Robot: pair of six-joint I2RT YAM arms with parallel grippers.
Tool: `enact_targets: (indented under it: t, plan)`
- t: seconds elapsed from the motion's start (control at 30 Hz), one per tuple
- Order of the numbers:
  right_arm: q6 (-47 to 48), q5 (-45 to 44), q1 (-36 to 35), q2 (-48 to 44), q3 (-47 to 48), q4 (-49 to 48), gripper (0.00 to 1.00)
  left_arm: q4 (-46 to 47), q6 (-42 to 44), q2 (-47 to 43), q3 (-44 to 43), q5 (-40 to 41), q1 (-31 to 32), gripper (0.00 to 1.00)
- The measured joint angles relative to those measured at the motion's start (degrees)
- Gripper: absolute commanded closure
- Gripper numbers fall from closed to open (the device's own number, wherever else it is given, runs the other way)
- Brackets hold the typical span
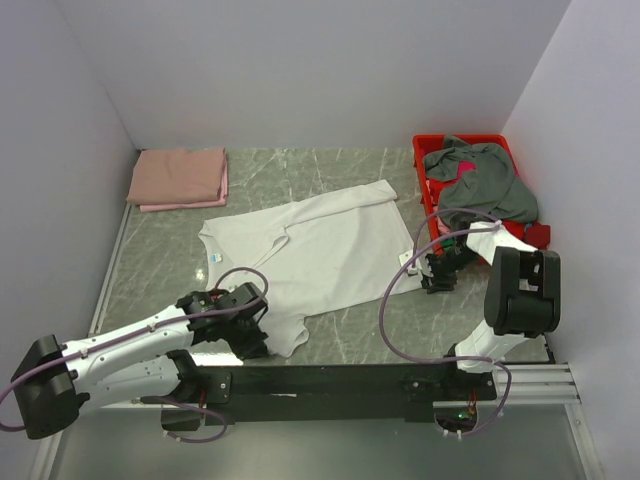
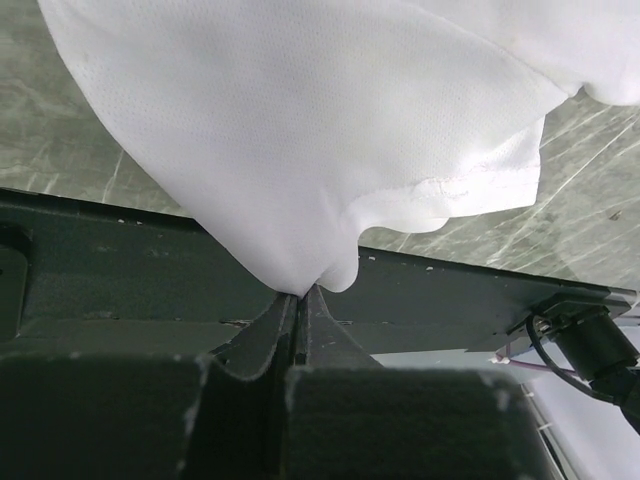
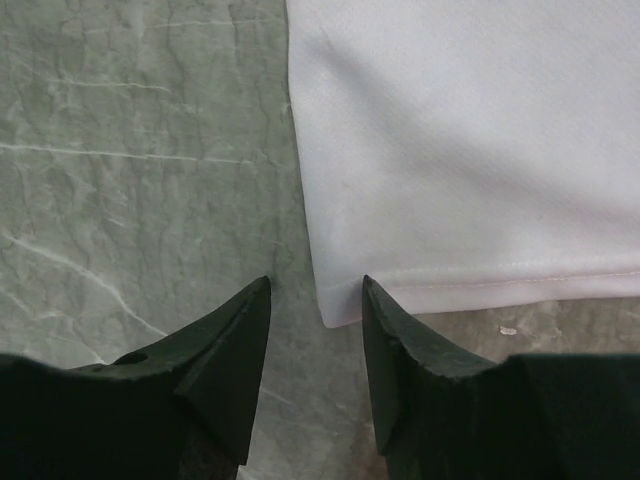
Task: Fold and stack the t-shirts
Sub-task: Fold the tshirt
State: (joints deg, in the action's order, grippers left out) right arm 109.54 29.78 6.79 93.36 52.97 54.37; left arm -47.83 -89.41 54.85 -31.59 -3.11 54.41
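Two grippers on one shirt, as we read it. White t-shirt [image 1: 330,250] lies spread mostly flat mid-table [image 1: 160,270], collar toward the left edge, one hem corner reaching toward the far right corner.

Left gripper [image 1: 255,330] sits at the near edge, left of centre. In its wrist view we see the left gripper [image 2: 300,300] fully closed, fingers pinched together on a gathered fold of the white t-shirt [image 2: 330,130]. The cloth rises out of the pinch in a tent, with a stitched hem hanging on its right side. We also see the black base rail [image 2: 120,260] right behind the pinch.

Right gripper [image 1: 432,272] is at the shirt's right side, toward the table's right edge. In its wrist view the right gripper [image 3: 315,290] has its fingers partly apart, a narrow-to-medium gap. The hemmed corner of the white t-shirt [image 3: 470,150] lies flat on the marble-pattern top, poking into that gap and closer to the right-hand finger [image 3: 400,350]. Nothing is clamped there. We can't tell whether the finger touches the cloth.

Salmon-pink t-shirt [image 1: 178,178] is folded in the far left corner. Red bin [image 1: 425,150] is in the far right corner, with a crumpled grey t-shirt [image 1: 485,180] heaped over it and a bit of pink-red cloth [image 1: 462,172] showing underneath.
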Motion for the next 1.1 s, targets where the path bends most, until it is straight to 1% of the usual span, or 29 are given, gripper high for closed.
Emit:
enact_targets:
  t: [0.27,0.33,0.4,0.43,0.57,0.77,1.1]
  plan:
    - [-0.6,0.0,0.0,0.6,0.0,-1.9,0.71,-2.6,1.9,-0.8,-3.3,0.8,-3.1,1.0]
    - [-1.1,-0.2,0.0,0.6,-0.2,-3.0,0.79,-3.2,2.7,-1.5,-4.5,1.2,-4.2,1.0]
    - [-1.7,-0.2,0.0,0.3,-0.6,-4.0,0.82,-4.0,3.6,-1.8,-5.6,1.5,-5.6,1.0]
    - [-2.1,-0.3,0.0,-0.2,-1.0,-4.6,0.86,-4.4,4.2,-1.9,-6.2,1.6,-6.3,1.0]
    - [-4.3,-1.3,0.0,-2.0,-2.3,-6.9,0.88,-5.7,7.5,-1.9,-8.7,1.6,-11.5,1.0]
    - [-8.5,-4.1,0.0,-3.8,-2.6,-9.1,0.91,-7.3,15.1,-1.6,-14.3,1.8,-22.5,1.0]
    - [-16.4,-5.4,-2.3,-4.3,-1.7,-10.6,0.95,-6.4,24.7,3.0,-24.0,1.9,-34.4,1.0]
